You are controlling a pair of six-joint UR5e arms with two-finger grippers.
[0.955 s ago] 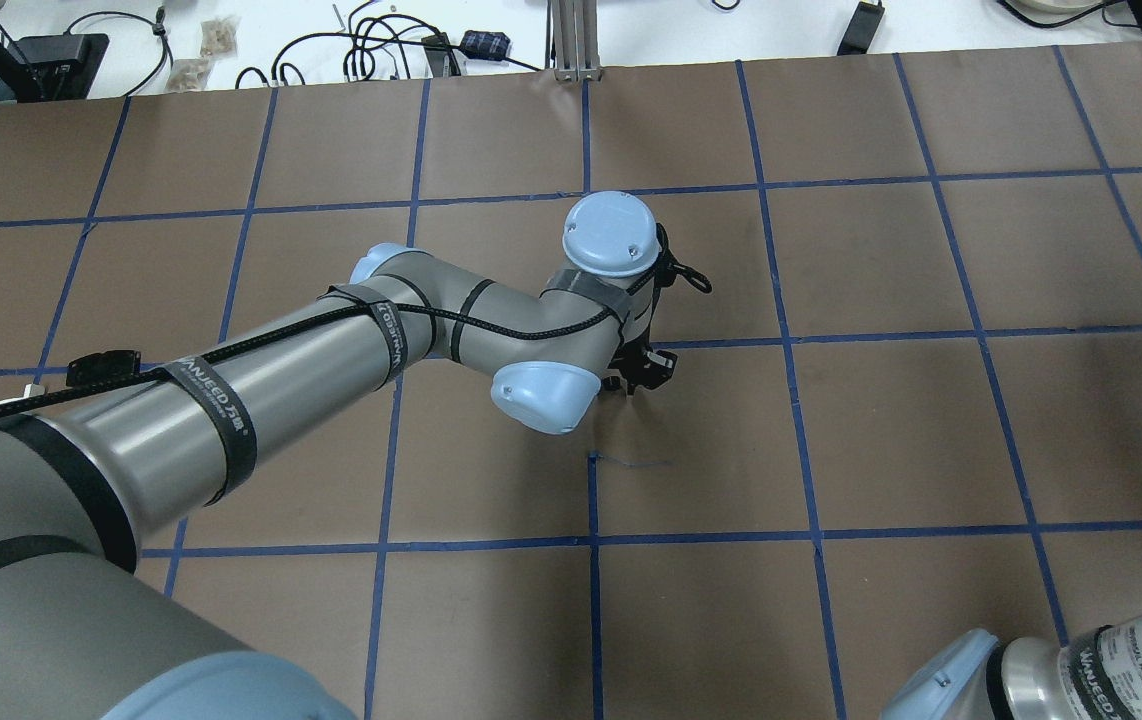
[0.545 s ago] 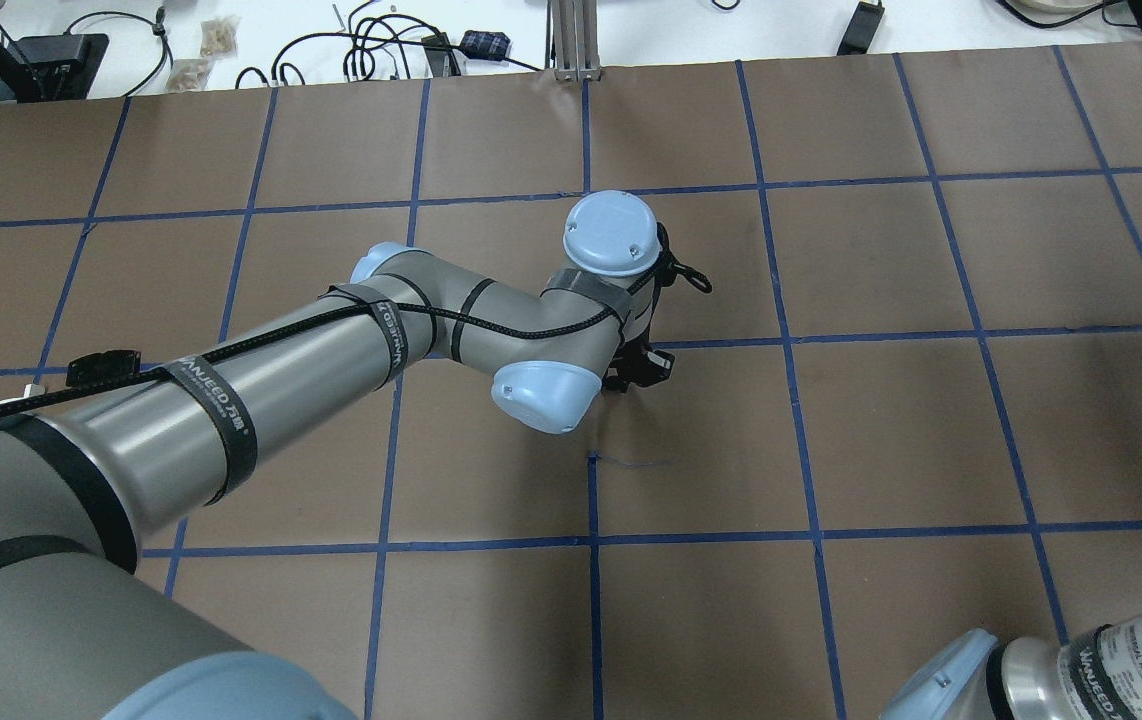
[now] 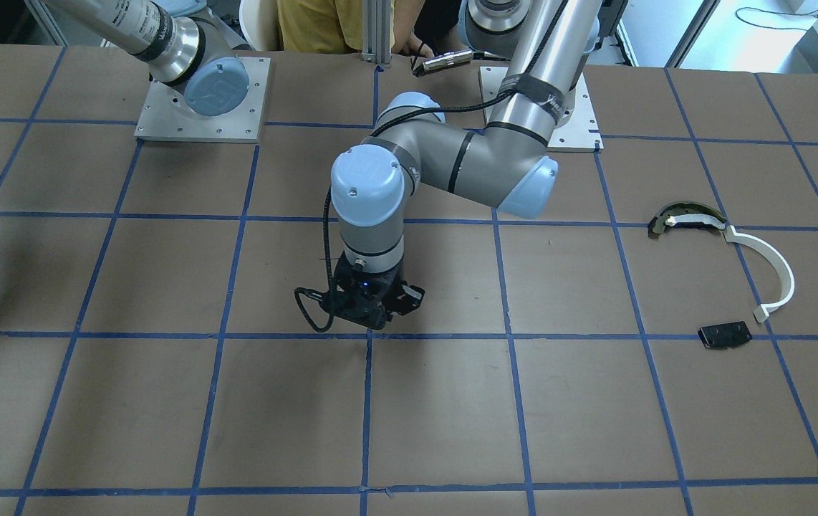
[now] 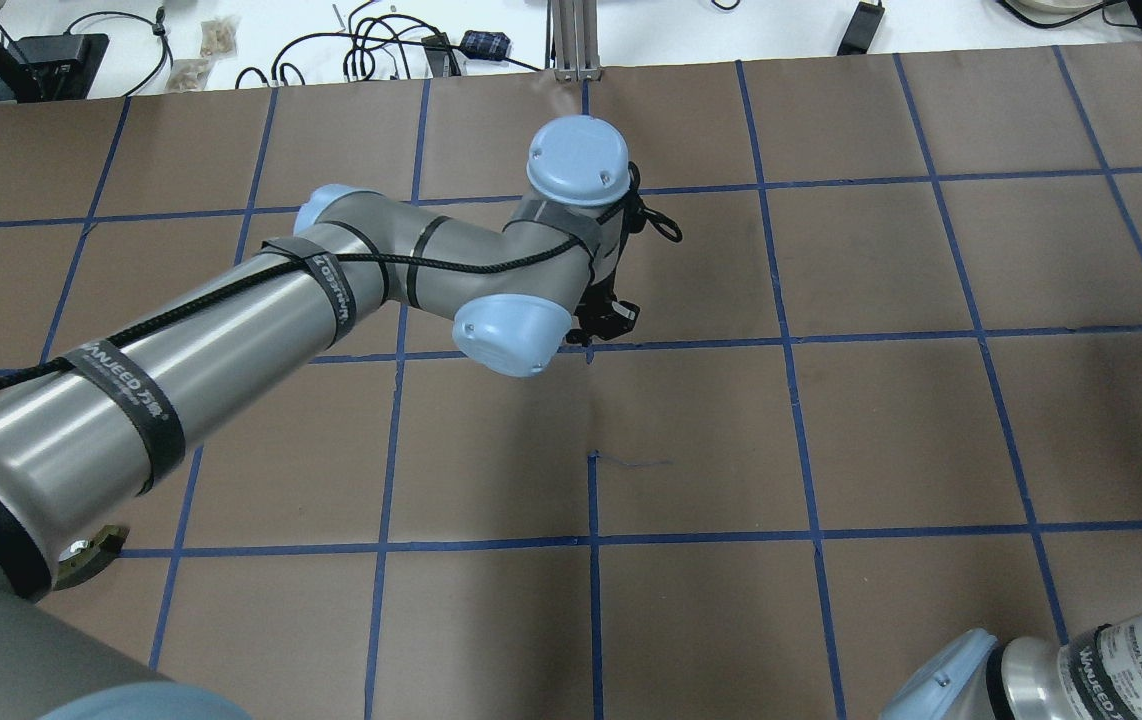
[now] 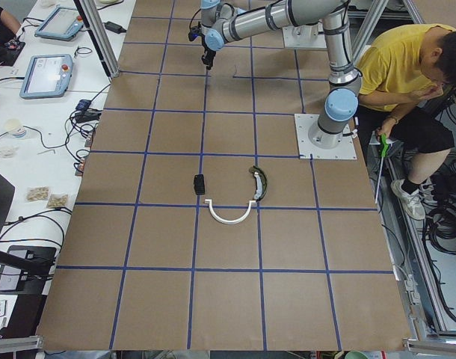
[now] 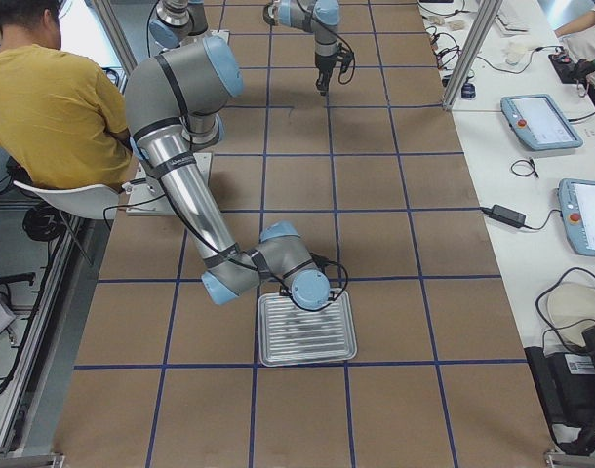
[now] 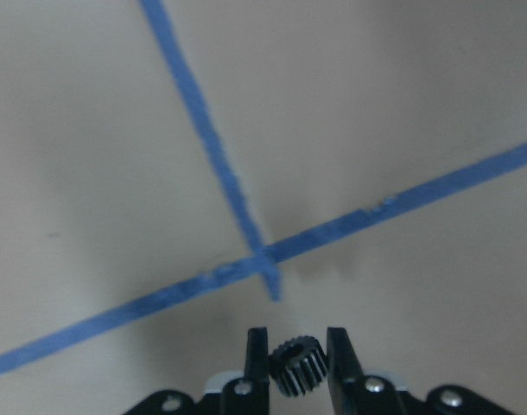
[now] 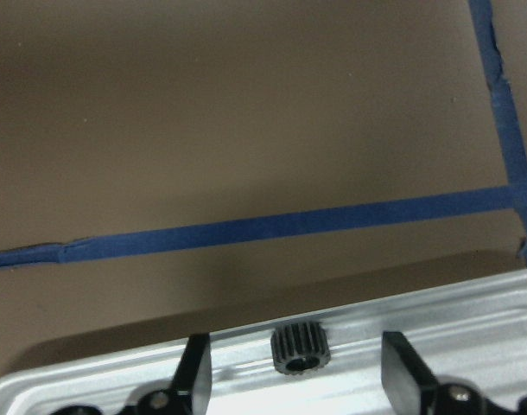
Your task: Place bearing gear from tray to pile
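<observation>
Left jaws are pinching the bearing gear (image 7: 296, 370) above mid-desk, well apart from the pile (image 3: 724, 335). Probably best to carry it level, get low beside the pile, then let go. Right jaws, farther still from the pile, sit spread either side of another gear (image 8: 300, 350) on the tray (image 6: 307, 341). Brown desk (image 3: 130, 401), blue tape grid, and a guy in yellow (image 5: 407, 67) sitting nearby.

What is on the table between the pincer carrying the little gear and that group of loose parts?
Nothing: in the front-facing view the stretch from the left pincer to the pile is bare brown paper crossed by blue tape lines.
</observation>
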